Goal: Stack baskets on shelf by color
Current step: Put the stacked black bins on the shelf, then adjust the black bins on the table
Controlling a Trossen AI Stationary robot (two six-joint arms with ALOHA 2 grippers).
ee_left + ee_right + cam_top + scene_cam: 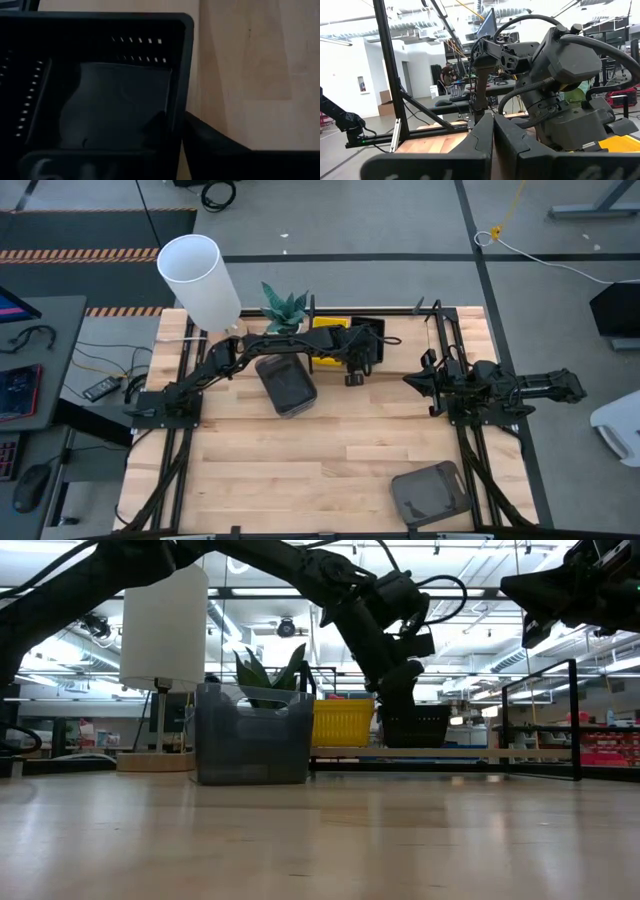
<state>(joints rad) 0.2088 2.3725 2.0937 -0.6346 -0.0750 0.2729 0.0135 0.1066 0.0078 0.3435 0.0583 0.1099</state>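
Observation:
A black basket (370,330) stands on the shelf (480,752) beside a yellow basket (328,340), which also rests on the plank. My left gripper (360,352) reaches over from the table's left and is shut on the black basket's wall. One smoky grey basket (287,385) sits on the table in front of the shelf. A second grey basket (430,492) lies near the table's near edge. My right gripper (412,380) hangs shut in the air at the table's right, touching nothing. My left gripper (175,125) pinches a side wall of the black basket (181,75) near a corner. One finger (155,130) is inside the basket and the other (210,140) is outside. The fingers come from above, pointing down. The basket (415,725) stays upright, its bottom down at the shelf plank.
A white cylinder lamp (200,278) and a green plant (285,308) stand at the table's far left, beside the shelf. Black frame rods (575,720) rise at the shelf's right end. Open tabletop (330,470) lies in the middle and near left.

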